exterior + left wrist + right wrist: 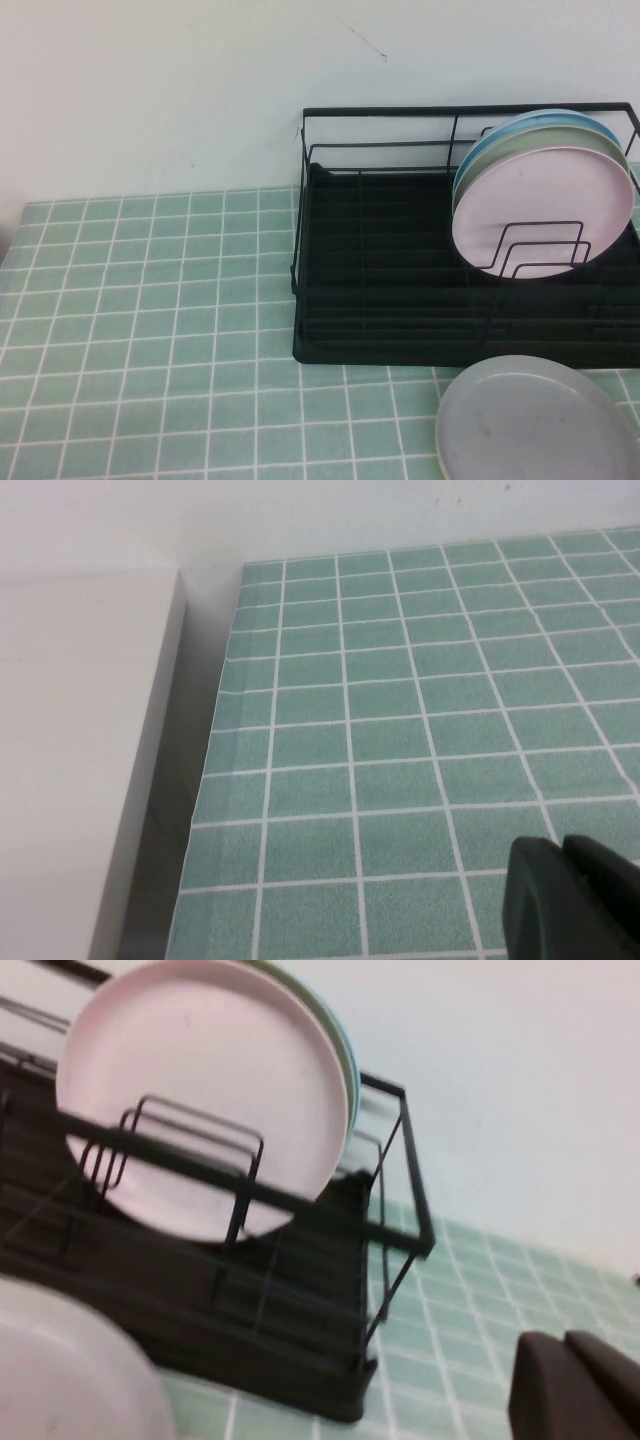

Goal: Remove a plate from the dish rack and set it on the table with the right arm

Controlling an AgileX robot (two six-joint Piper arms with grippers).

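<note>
The pale grey-white plate (535,420) lies flat on the mint-green table (150,300), just in front of the black dish rack (400,300). It also shows in the right wrist view (60,1370), in front of the rack (250,1310). My right gripper (565,1345) is shut and empty, off to the side of the rack over the table (470,1340). My left gripper (565,855) is shut and empty over bare table (400,680). Neither arm shows in the high view.
A pink plate (545,210) stands upright in the rack's dividers, with a green plate (600,140) and a blue plate (520,125) behind it. A white wall runs behind the table. A white ledge (70,730) borders the table's edge beside my left gripper.
</note>
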